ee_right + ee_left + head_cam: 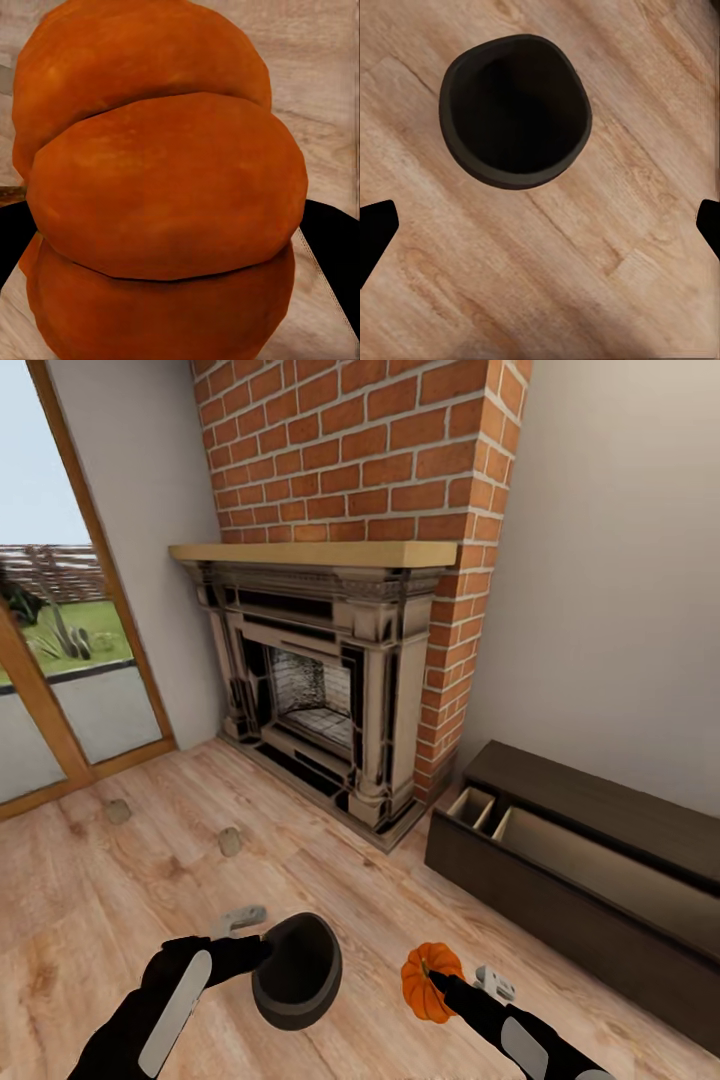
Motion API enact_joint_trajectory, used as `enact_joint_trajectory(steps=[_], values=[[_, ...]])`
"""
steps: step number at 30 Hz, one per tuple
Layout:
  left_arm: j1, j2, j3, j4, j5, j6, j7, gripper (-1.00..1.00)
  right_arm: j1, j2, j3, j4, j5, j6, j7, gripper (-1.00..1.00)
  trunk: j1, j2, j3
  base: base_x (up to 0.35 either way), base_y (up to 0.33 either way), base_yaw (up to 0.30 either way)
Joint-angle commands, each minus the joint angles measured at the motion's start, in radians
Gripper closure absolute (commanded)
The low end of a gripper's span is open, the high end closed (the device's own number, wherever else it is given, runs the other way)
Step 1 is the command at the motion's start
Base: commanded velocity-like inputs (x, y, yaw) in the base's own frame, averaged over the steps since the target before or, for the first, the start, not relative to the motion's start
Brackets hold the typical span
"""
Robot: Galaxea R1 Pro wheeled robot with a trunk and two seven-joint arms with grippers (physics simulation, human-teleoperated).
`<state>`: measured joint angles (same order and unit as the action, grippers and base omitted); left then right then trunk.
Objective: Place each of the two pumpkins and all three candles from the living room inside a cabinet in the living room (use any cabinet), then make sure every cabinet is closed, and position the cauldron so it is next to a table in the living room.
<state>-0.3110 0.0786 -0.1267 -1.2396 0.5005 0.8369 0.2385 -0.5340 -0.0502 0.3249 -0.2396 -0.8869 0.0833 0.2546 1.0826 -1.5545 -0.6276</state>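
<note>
An orange ribbed pumpkin (430, 980) sits at the tip of my right gripper (440, 982), low over the wooden floor. Up close, the pumpkin (165, 187) fills the space between the gripper's black fingers (334, 232), which are shut on it. The black cauldron (298, 970) stands on the floor just left of it. My left gripper (262, 948) hovers at its rim, open, fingertips (375, 229) wide apart and the cauldron (515, 111) beyond them. Two stubby beige candles (118, 812) (230, 842) rest on the floor further ahead. The dark brown cabinet (560, 920) runs along the right wall with a drawer pulled open.
A brick chimney with an ornate fireplace (320, 690) fills the corner ahead. A glass door with a wooden frame (60, 690) is at the left. Bare wooden floor (130, 920) lies between me and the fireplace.
</note>
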Motion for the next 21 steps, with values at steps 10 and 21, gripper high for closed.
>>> enact_joint_trajectory(steps=[10,21], values=[[0.0,0.0,-0.003,-0.001,0.011,0.002,0.01,-1.0,-0.001,0.0,0.002,-0.001,-0.009,0.004,0.002,1.0,0.0,-0.001,-0.005,0.0,0.0,-0.265],[0.0,0.0,-0.004,-0.001,0.011,0.002,0.01,-1.0,-0.001,0.0,0.002,-0.001,-0.008,0.004,0.002,1.0,0.0,-0.001,-0.01,0.0,0.0,-0.265]])
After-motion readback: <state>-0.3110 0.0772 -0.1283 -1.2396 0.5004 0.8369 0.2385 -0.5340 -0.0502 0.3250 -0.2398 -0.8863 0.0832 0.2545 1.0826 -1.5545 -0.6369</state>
